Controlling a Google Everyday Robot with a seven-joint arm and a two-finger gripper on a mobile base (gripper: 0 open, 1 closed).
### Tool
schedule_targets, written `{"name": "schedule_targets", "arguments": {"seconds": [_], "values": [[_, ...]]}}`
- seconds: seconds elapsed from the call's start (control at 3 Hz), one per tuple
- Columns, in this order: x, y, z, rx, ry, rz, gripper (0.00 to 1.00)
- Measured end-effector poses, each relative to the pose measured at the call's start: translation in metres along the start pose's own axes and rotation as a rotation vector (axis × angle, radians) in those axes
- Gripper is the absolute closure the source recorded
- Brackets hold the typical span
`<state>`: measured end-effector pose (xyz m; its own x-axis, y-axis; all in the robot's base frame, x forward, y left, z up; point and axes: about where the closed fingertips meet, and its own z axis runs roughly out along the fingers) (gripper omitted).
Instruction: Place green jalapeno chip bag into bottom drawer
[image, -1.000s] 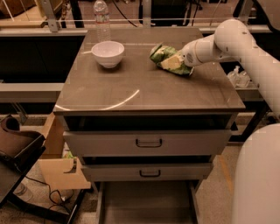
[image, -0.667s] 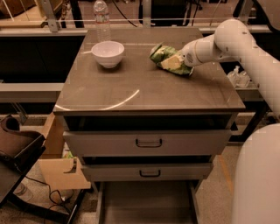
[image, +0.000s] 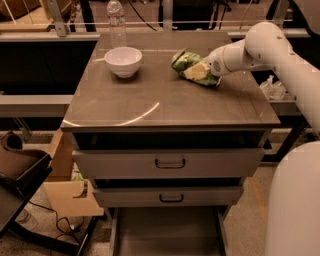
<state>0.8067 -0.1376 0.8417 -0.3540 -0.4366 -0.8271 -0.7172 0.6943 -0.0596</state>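
No mvmt: hand (image: 201, 73) at green jalapeno chip bag (image: 183, 60) on cabinet top (image: 165, 100), can't tell if gripping

Smooth white plastic end effector (image: 204, 70), at one o'clock on the sheeny surface (image: 165, 97), touches the crinkly green jalapeno chip bag (image: 186, 62).

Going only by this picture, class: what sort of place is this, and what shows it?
Probably a robotics lab or workshop: a gray metal drawer cabinet, loose cables and cardboard on the floor, and a white robot arm whose pincer sits at the green chip bag on the cabinet top.
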Motion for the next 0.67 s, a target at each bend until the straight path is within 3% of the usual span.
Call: {"name": "schedule_targets", "arguments": {"seconds": [0.67], "values": [[0.0000,0.0000,-0.0001,0.000,0.000,0.000,1.00]]}}
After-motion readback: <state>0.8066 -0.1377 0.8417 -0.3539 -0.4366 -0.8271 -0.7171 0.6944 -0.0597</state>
